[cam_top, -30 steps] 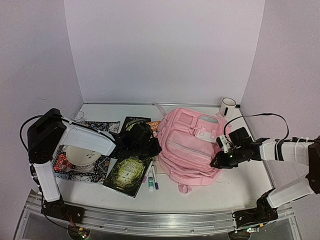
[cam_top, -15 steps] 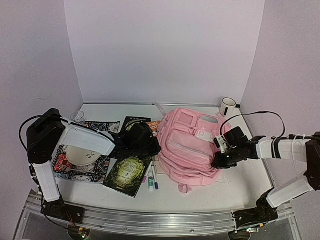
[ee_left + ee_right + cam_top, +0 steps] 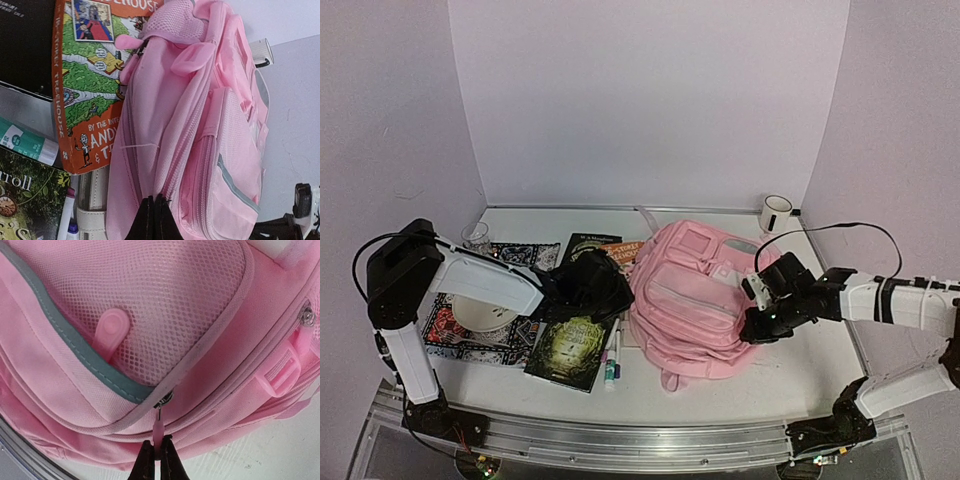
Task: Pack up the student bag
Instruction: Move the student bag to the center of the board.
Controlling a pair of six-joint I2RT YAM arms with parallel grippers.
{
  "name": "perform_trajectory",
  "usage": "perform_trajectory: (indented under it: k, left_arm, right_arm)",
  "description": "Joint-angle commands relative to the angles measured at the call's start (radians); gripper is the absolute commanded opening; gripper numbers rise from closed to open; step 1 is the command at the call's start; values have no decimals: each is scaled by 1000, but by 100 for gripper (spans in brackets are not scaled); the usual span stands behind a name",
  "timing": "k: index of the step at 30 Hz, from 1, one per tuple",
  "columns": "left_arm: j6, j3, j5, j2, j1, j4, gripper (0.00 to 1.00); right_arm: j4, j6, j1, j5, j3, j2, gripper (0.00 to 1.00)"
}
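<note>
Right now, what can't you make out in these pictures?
Bag contents: every view, its fabric hides them.
What the left fingers pinch, fabric or zip pull: left wrist view, their tips cover it.
Plate: top view, left arm covers most.
Orange book title: left wrist view, cut by top edge and bag.

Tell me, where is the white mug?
In the top view, the white mug stands in the far right corner, just behind the pink backpack.
</note>
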Motion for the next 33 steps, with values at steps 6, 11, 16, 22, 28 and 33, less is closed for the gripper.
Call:
perform_trajectory:
  k: [6,11,16,22,28,33]
  left_arm:
    - [-81,-13,-187,-79,-5,102,0]
    - [25,21,-161,-66,-5,99,4]
    - [95,-58,-163,-142,-5,90,40]
    - [58,-121,-54,-221,-8,-4,69]
    - [-24,-132,93,-190,-58,-7,72]
    - [-44,-83,144,-114,-102,5,65]
  right_arm:
    - [-103,27,114,-125,92,-43,0]
    - [-115,26,114,46,104,-41,0]
    - [-107,25,113,100,144,47,0]
    - [-77,18,114,137,159,55,0]
    - [-39,18,113,141,164,62,0]
    - [-23,15,114,132,172,68,0]
